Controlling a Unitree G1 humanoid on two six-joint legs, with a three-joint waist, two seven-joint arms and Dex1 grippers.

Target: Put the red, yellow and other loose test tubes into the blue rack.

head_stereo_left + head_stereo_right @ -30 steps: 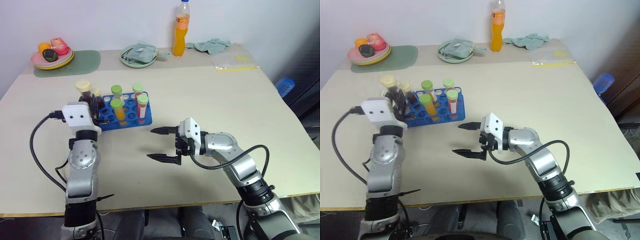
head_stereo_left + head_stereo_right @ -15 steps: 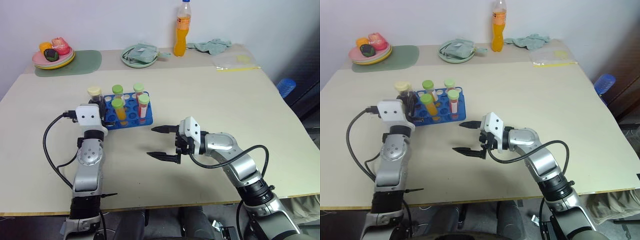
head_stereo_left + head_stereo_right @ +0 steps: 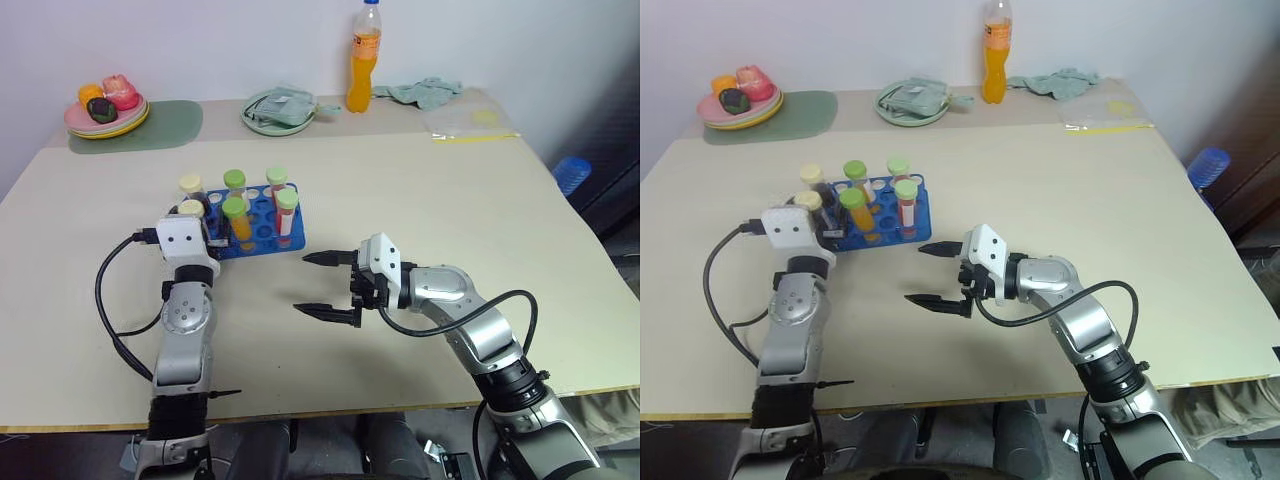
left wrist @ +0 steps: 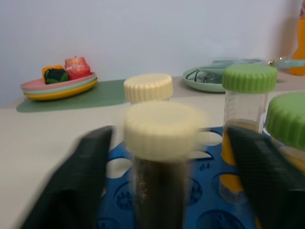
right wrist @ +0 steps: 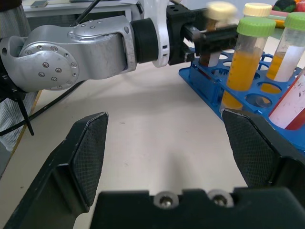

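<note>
Since a second ago the left arm has been coming down toward the blue rack (image 3: pixel 252 222), and the dark tube with the cream cap (image 4: pixel 161 157) that it was carrying high is now sitting low at the rack's near-left corner. Nearest the robot, the right tool (image 3: pixel 328 286) is hanging just above the bench (image 3: pixel 420 190), pointing toward the robot's left with its two black fingers standing wide apart and nothing between them; it is keeping the place it had before, a little way off the rack's right end. Next out, the left tool (image 4: pixel 167 191) is reaching forward at the rack's near-left corner, its fingers (image 4: pixel 76 186) now spread to either side of the cream-capped dark tube, which is standing upright between them; whether the pads are touching the tube cannot be told through the blur. Just behind that tube another cream-capped tube (image 3: pixel 190 186) is standing in the rack. Toward the rack's middle and right, four green-capped tubes are standing upright: two with orange contents (image 3: pixel 236 216) and two with red (image 3: pixel 286 212). Well beyond the rack, along the bench's far edge, a stack of plates with fruit (image 3: pixel 106 108) is sitting on a green mat (image 3: pixel 160 126), a pale green bowl (image 3: pixel 277 110) is lying near the centre, and an orange drink bottle (image 3: pixel 363 60) is standing beside a crumpled cloth (image 3: pixel 420 92).
</note>
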